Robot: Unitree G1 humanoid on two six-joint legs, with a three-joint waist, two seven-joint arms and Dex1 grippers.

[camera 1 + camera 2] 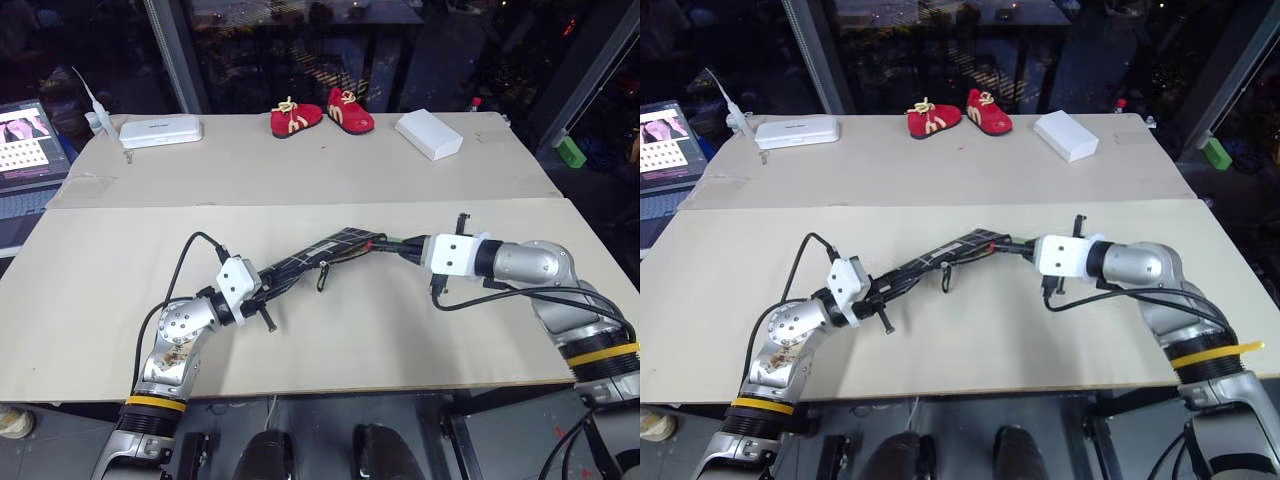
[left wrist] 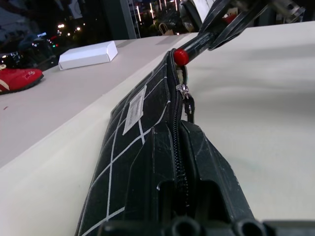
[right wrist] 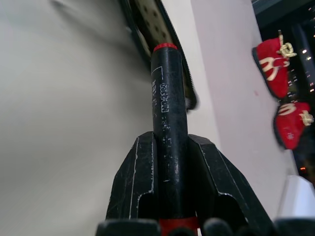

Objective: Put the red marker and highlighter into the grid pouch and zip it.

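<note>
Left gripper (image 1: 268,296) clenches the grid pouch (image 1: 320,256); right gripper (image 3: 170,147) grasps the red marker (image 3: 167,118), whose tip may snag the narrow zipper opening.

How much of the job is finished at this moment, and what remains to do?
Done: the left pincer holds the grid pouch lifted off the table. In hand: the right pincer grips the red marker, its tip at the pouch's open end. Left: inserting it and zipping; I cannot see the highlighter.

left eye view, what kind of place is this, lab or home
Probably a lab or test workspace at night: a bare tabletop pieced from two boards, an open laptop at its far left, and dark glass panes behind it.
</note>
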